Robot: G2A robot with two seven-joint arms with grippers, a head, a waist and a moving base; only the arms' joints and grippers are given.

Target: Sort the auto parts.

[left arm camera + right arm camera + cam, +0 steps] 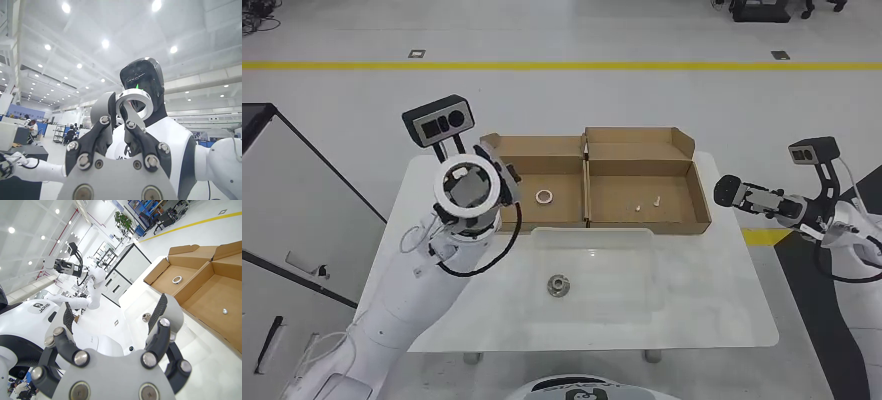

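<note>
White worktop (712, 290) mid-frame, grey hall floor (542, 30); left fingers (111, 108) clench half-hidden silver metal ring (147, 111); right fingers (162, 308) splayed.

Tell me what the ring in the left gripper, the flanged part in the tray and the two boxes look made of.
The ring in the left gripper: machined metal, probably aluminium or steel; satin silver, bright highlights, drilled side hole. The flanged part in the tray: metal too, duller grey sheen; alloy unclear. The boxes: brown cardboard, matte, creased fold-out flaps.
</note>
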